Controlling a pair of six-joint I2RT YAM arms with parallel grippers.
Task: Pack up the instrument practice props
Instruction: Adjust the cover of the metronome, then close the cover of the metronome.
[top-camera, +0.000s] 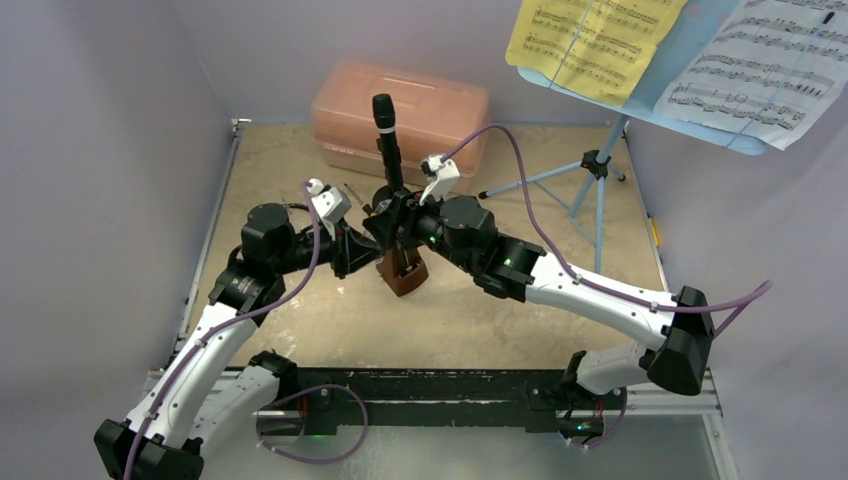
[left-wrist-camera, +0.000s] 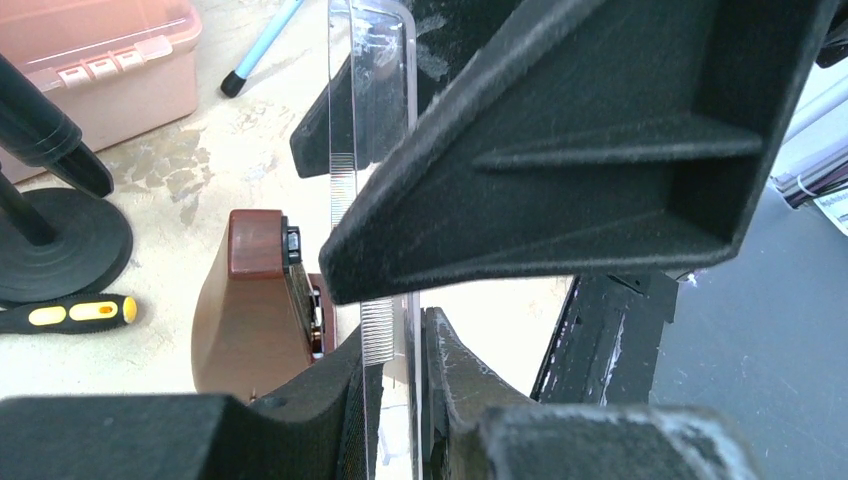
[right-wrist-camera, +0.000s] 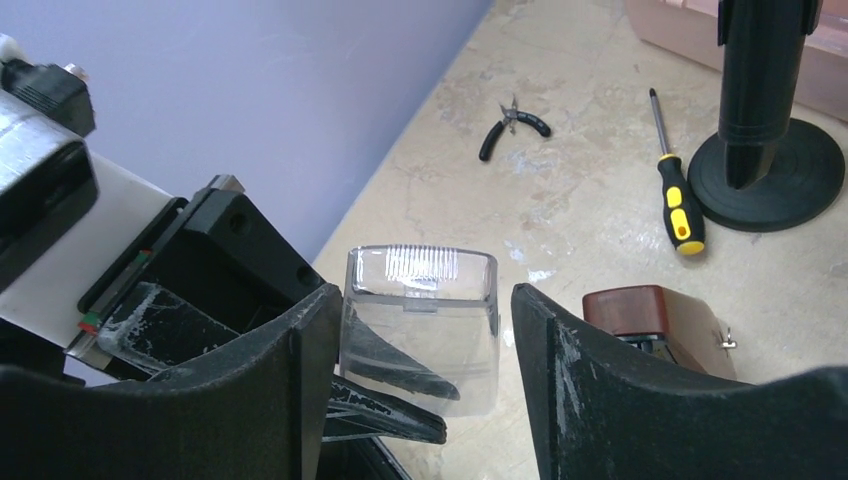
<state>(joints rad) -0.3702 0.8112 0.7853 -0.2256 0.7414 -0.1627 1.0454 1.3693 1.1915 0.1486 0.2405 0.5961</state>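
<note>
The brown wooden metronome (top-camera: 403, 272) stands mid-table, also in the left wrist view (left-wrist-camera: 245, 310) and the right wrist view (right-wrist-camera: 655, 320). My left gripper (left-wrist-camera: 400, 350) is shut on a clear plastic cover (left-wrist-camera: 370, 150), held upright just beside the metronome. My right gripper (right-wrist-camera: 418, 320) is open, its jaws either side of that cover (right-wrist-camera: 420, 330) with gaps. The black microphone (top-camera: 388, 140) stands on its round base (right-wrist-camera: 770, 170) behind them. The light-blue music stand (top-camera: 597, 170) at the back right carries a yellow page (top-camera: 590, 40) and a white page (top-camera: 760, 70).
The pink plastic case (top-camera: 400, 110) sits closed at the back centre. A yellow-handled screwdriver (right-wrist-camera: 678, 205) and black pliers (right-wrist-camera: 512, 125) lie on the table left of the microphone base. Purple walls close in left, back and right.
</note>
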